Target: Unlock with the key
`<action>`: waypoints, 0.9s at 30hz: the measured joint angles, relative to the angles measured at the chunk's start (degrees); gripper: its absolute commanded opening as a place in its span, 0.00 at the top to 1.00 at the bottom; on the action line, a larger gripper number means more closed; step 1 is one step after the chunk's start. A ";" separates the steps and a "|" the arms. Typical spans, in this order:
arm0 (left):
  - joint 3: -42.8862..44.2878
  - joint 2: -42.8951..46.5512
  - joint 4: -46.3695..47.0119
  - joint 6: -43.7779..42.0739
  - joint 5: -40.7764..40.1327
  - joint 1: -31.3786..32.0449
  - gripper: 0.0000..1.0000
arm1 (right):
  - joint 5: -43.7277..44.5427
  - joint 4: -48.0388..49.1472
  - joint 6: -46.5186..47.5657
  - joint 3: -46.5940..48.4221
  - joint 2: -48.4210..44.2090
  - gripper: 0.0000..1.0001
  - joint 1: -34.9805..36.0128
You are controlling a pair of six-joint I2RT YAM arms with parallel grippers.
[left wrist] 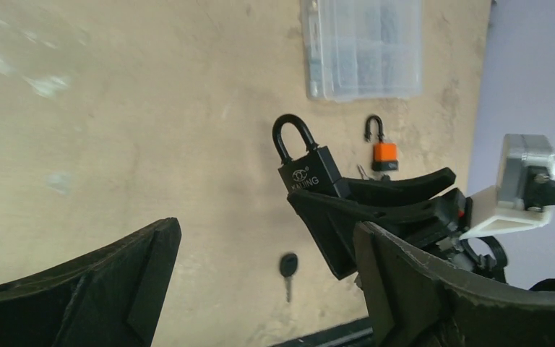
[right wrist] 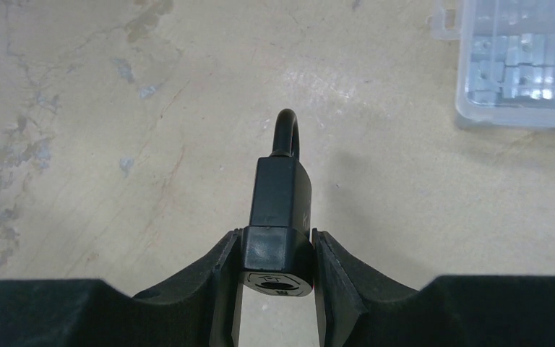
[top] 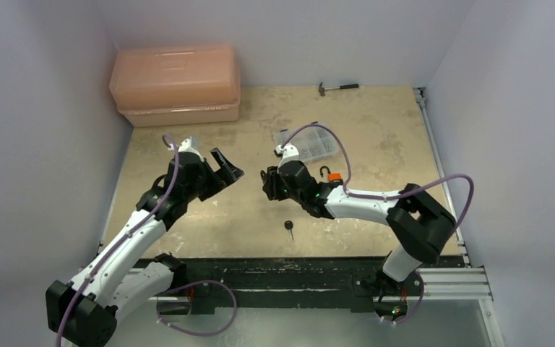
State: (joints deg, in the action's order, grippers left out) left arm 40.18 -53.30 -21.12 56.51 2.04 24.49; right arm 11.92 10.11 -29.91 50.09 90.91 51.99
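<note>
Near the table edge (top: 246,253), key (top: 289,227) lies free — left claw (left wrist: 264,246) agape, right claw (right wrist: 277,249) clamping padlock (right wrist: 282,191).

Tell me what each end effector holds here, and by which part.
Right end effector clamps the black padlock by the keyhole end of its body. Left end effector is open, empty.

Light: diffuse, o/head, mod. bright; desk (top: 376,144) evenly lit.
Shadows: soft; faint patch right of black padlock (right wrist: 282,195), right wrist view.
Glare: mild sheen on clear parts box (right wrist: 524,65).
Focus: left tool (left wrist: 266,228) fingers (left wrist: 79,296) slightly soft, close to lens.
</note>
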 measured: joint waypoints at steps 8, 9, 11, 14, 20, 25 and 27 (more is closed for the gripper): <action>6.01 9.11 -12.24 -14.40 -15.41 -0.02 0.04 | 3.02 12.85 3.23 0.02 10.14 1.00 3.45; 6.01 9.97 -13.11 -15.63 -16.41 0.00 0.04 | 3.72 13.88 3.69 0.02 11.17 1.00 3.91; 6.01 11.23 -14.25 -17.29 -17.57 0.00 0.05 | 5.44 16.39 4.87 0.02 13.73 1.00 5.09; 6.01 12.11 -14.69 -19.34 -18.84 0.00 0.05 | 6.69 20.59 5.99 0.02 16.74 1.00 6.01; 6.01 12.26 -15.52 -22.34 -22.45 0.00 0.05 | 8.04 26.05 6.01 0.00 19.21 0.68 6.29; 6.01 12.39 -15.50 -23.30 -22.97 0.00 0.05 | 8.72 26.40 5.92 0.02 19.43 0.39 6.51; 6.01 12.39 -15.47 -23.34 -23.08 0.00 0.05 | 9.18 26.45 5.90 0.13 19.43 0.36 6.60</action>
State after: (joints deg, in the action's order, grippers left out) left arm 46.19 -40.91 -36.60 33.17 -21.04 24.49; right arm 21.10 36.56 -24.01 50.22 110.34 58.59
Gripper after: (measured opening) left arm 0.951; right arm 0.590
